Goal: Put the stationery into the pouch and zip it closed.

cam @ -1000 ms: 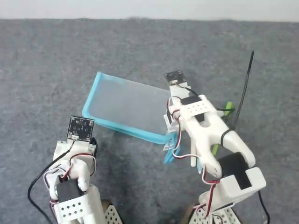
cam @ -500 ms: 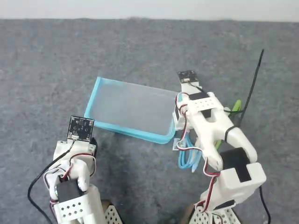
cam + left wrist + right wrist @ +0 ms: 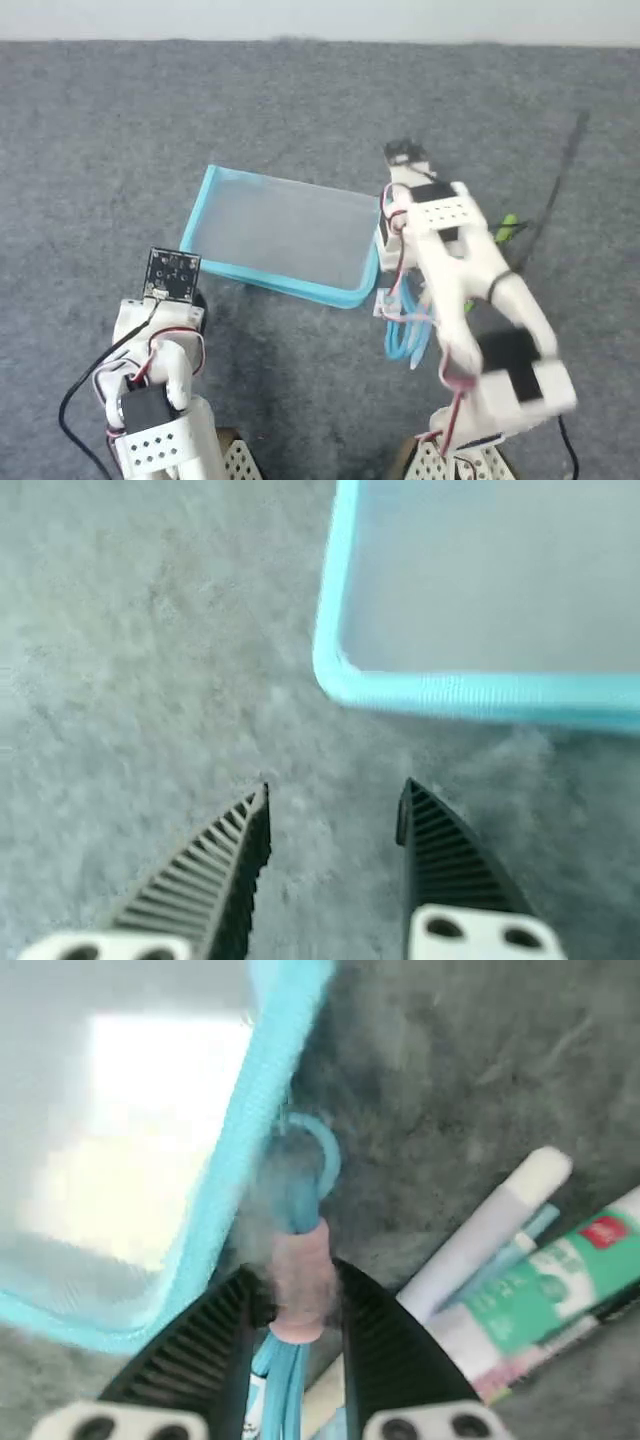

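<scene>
Right arm (image 3: 450, 260) shifted rightward, pouch (image 3: 280, 230) dragged slightly w/ it.
Right pincer (image 3: 292, 1300) clenched on zip pull (image 3: 300, 1260), prob. to open pouch; left pincer (image 3: 335, 820) open nr pouch corner; pens (image 3: 520, 1290) outside.

The high camera looks steeply down over the grey felt table (image 3: 100, 120); both close-in wrist cameras share its mid-frame translucent blue-edged pouch (image 3: 280, 235).

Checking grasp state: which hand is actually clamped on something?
The right hand: it is shut on the zipper pull at the edge of the pouch. The left hand is open and empty above the table, near a pouch corner.
</scene>
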Motion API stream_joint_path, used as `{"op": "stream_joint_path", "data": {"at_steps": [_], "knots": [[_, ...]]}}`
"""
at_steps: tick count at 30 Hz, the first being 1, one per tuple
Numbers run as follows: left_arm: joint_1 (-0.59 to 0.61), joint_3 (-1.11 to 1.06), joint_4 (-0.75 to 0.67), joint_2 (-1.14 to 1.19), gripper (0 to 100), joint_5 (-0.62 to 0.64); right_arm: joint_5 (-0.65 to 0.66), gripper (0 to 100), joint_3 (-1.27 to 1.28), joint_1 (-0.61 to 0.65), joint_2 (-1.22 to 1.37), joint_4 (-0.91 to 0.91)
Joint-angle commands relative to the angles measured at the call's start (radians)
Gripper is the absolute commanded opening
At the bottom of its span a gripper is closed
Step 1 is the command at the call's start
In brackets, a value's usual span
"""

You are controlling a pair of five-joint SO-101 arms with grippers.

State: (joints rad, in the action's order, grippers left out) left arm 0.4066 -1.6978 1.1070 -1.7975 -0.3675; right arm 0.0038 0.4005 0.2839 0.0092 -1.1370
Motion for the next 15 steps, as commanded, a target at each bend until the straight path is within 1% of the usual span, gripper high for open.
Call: {"op": "stream_joint_path", "data": {"at_steps": [1,5,10,12,15], "knots": [[-0.003,0.018,-0.094,-0.021,20,0.011,0.077,0.6,0.046,0.007,-0.305,-0.013],[-0.003,0.036,-0.095,-0.021,20,0.009,0.094,0.6,0.163,0.002,-0.552,-0.007],[-0.018,0.197,-0.06,0.009,21,0.035,0.166,0.6,0.227,0.002,-0.799,-0.042],[-0.044,0.283,-0.032,0.086,23,0.054,0.192,0.6,0.198,0.002,-0.863,-0.094],[-0.117,0.421,-0.005,0.296,26,0.098,0.203,0.6,0.127,0.002,-0.881,-0.18]]}}
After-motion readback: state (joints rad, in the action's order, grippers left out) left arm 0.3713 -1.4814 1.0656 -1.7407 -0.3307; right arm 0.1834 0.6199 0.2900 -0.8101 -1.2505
